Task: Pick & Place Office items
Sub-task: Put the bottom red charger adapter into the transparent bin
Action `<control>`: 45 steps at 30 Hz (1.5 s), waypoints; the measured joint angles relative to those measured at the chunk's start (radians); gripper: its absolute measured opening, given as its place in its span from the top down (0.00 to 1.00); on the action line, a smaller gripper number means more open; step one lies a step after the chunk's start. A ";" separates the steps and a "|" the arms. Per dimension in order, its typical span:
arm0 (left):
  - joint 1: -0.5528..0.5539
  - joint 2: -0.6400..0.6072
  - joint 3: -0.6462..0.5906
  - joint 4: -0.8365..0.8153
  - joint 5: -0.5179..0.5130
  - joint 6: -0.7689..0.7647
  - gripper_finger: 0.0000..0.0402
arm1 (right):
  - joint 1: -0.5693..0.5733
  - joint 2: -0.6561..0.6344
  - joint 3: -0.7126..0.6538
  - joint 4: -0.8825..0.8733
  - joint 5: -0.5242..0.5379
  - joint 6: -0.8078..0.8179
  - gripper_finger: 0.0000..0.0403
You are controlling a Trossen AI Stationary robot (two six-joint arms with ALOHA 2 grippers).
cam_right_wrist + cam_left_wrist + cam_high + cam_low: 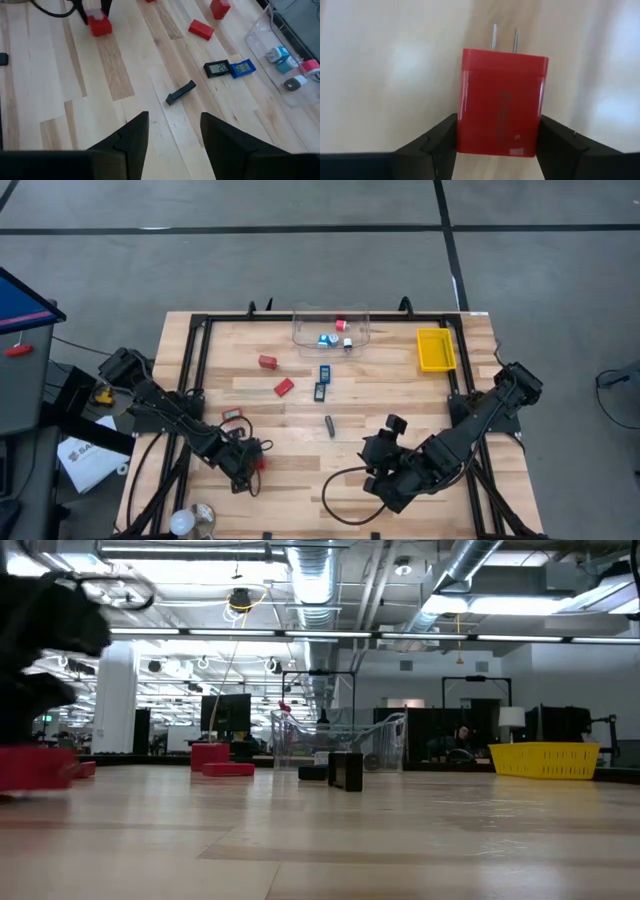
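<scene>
My left gripper [252, 462] is near the table's near-left part, shut on a red plug block [500, 100] with two metal prongs. My right gripper [172, 117] is open over bare wood near the table's near middle [378, 448], touching nothing. Beyond it lie a short dark stick [180, 92], two flat rectangles with displays [218, 68] [243, 66] and two more red blocks [268, 362] [284, 387], all on the wood. Small blue-and-white pieces and a red one [341, 325] sit inside the clear tub [331, 327]. My left gripper pinches the red plug block between its two fingers [437, 145], on its two side faces at the end away from the prongs [470, 140]. The fingers come from above. In the low view the block [30, 768] sits low at the tabletop.
The clear tub stands at the far edge, with a yellow tray [436, 348] to its right. A small red-edged piece [232, 415] lies near the left arm. A white bulb-like object [182, 523] is at the near-left corner. A black cable loops on the near wood [340, 500].
</scene>
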 joint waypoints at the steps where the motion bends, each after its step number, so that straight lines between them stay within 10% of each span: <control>1: 0.004 -0.008 0.003 0.015 -0.010 0.019 0.49 | 0.000 0.000 0.000 -0.004 0.000 0.000 0.57; 11: 0.126 -0.115 0.002 0.322 -0.167 0.324 0.49 | 0.000 0.000 0.000 -0.039 0.027 0.000 0.58; 19: 0.505 -0.158 0.017 0.400 -0.202 0.585 0.49 | 0.015 0.000 0.000 -0.051 0.046 0.000 0.58; 30: 1.063 -0.134 0.235 0.352 0.185 0.736 0.49 | 0.058 0.000 0.000 -0.113 0.062 0.069 0.58; 34: 1.104 -0.047 0.330 0.309 0.284 0.773 0.49 | 0.070 0.000 0.000 -0.112 0.079 0.079 0.58; 45: 1.152 0.232 0.575 0.127 0.164 0.913 0.49 | 0.120 0.001 0.000 -0.116 0.082 0.146 0.58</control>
